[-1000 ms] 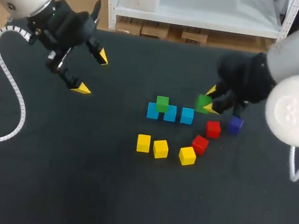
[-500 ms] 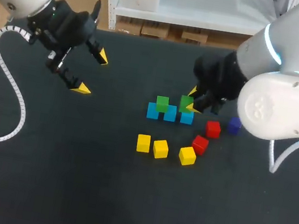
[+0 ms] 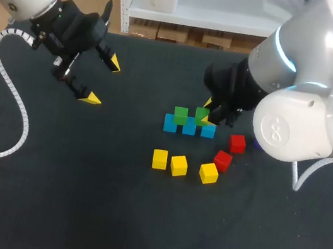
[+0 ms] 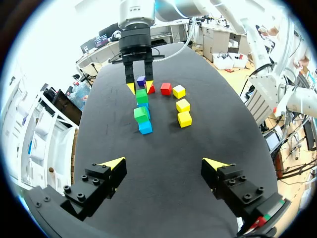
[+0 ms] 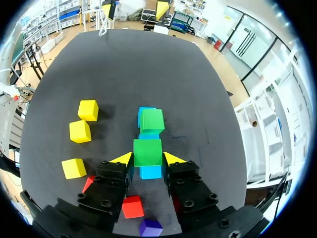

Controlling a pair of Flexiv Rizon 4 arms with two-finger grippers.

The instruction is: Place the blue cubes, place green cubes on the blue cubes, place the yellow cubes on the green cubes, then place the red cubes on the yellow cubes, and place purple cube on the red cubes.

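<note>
Three blue cubes (image 3: 189, 127) lie in a row at mid-table, with one green cube (image 3: 181, 115) resting on their left part. My right gripper (image 3: 206, 112) is shut on a second green cube (image 3: 202, 115) and holds it over the right part of the row. In the right wrist view that green cube (image 5: 147, 152) sits between the yellow tips, above a blue cube (image 5: 150, 172). Three yellow cubes (image 3: 179, 165) and two red cubes (image 3: 237, 143) lie in front. A purple cube (image 5: 150, 228) lies under the right wrist. My left gripper (image 3: 102, 80) hangs open, far to the left.
From the left wrist view the stack (image 4: 142, 111) and the right gripper (image 4: 140, 88) lie straight ahead, well away from the left gripper (image 4: 166, 163). A white cable (image 3: 10, 105) curls over the table's left side. The right arm's big body (image 3: 294, 127) overhangs the table's right part.
My right arm has carried the green cube leftwards, from beside the red and purple cubes to over the blue row. It now covers the purple cube in the head view. The left arm has stayed still.
</note>
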